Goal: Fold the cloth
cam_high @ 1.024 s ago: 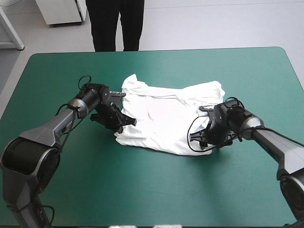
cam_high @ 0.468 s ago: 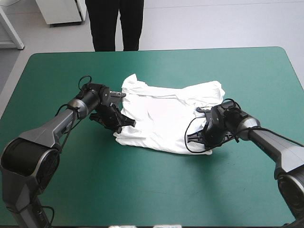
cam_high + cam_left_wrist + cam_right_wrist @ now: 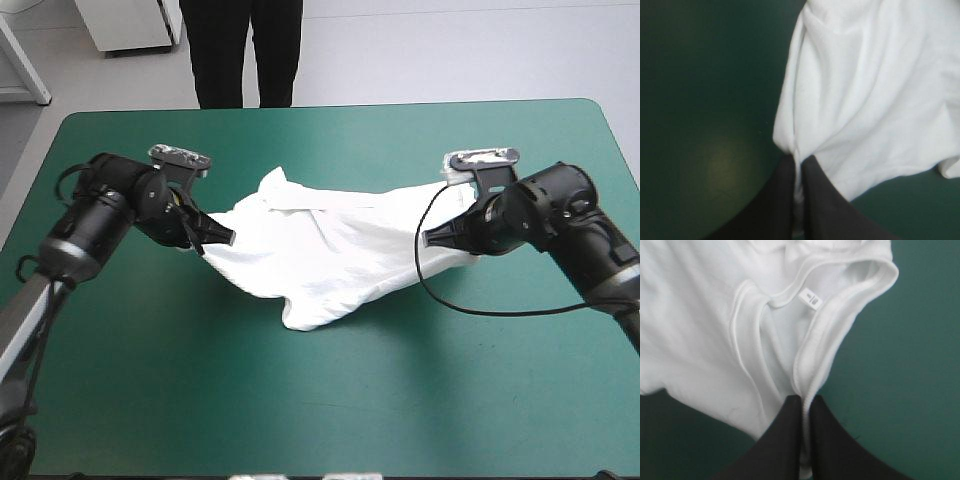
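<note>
- T-shirt point(image 3: 330, 255), white, strung between both pincers over the middle of the bench point(image 3: 300, 410), pulled wide from left to right and sagging in between.
- Lowest fold hanging toward the near edge, down at the teal-green cover point(image 3: 120, 380); touching or just above, impossible to tell from the high view.
- Small peak of cloth standing up at the far side, nearer the left end.
- Left pincer point(image 3: 224, 238) raised off the bench, clenched on the T-shirt's left end, black fingers aimed inward toward the middle.
- From the left wrist: fingers point(image 3: 776, 205) all but closed, a thin strip of white pinched between them; cloth fanning out ahead of the pincer in long soft folds, bare cover beside it.
- Right pincer point(image 3: 430, 240) likewise raised, clenched on the T-shirt's right end, aimed inward, well apart from the left pincer.
- From the right wrist: fingers point(image 3: 785, 440) closed on the ribbed collar point(image 3: 840, 325) right at its edge; neck opening gaping just ahead of the tips, a small white label point(image 3: 810, 299) sewn inside, print too small to read.
- Rest of the T-shirt spreading away beside the collar as a smooth white field; cover on the collar's other side.
- Whole garment near the bench's middle, away from all four edges.
</note>
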Robot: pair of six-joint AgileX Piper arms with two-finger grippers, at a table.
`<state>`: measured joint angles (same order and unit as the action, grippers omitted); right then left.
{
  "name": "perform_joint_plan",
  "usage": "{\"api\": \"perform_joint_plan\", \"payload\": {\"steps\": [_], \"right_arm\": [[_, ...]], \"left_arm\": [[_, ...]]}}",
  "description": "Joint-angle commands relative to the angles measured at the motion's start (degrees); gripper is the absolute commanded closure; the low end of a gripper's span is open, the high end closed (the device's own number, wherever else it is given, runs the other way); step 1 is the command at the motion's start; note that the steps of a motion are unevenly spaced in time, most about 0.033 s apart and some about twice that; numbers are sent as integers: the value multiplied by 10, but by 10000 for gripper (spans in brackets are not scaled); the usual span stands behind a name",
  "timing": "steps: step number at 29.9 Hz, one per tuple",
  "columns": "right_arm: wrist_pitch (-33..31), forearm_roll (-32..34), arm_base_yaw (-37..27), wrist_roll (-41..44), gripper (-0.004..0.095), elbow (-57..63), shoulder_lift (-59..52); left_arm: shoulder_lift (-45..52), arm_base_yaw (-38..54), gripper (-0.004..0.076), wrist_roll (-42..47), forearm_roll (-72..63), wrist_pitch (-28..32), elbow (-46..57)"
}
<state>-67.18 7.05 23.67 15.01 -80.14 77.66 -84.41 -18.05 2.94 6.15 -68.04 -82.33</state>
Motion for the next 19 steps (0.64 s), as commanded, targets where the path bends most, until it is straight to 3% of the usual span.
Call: {"api": "perform_joint_plan", "payload": {"steps": [1, 6, 13, 19], "right_arm": [[-25, 25, 0, -17, 925, -96, -45], [-43, 28, 0, -33, 925, -224, -59], [-43, 29, 0, -63, 924, -429, -61], [-43, 22, 0, -99, 923, -563, -61]], "left_arm": [[69, 0, 734, 5, 8, -24, -86], [99, 0, 734, 5, 8, -57, -239], [104, 0, 734, 2, 6, -57, -475], [104, 0, 734, 0, -1, -49, -604]]}}
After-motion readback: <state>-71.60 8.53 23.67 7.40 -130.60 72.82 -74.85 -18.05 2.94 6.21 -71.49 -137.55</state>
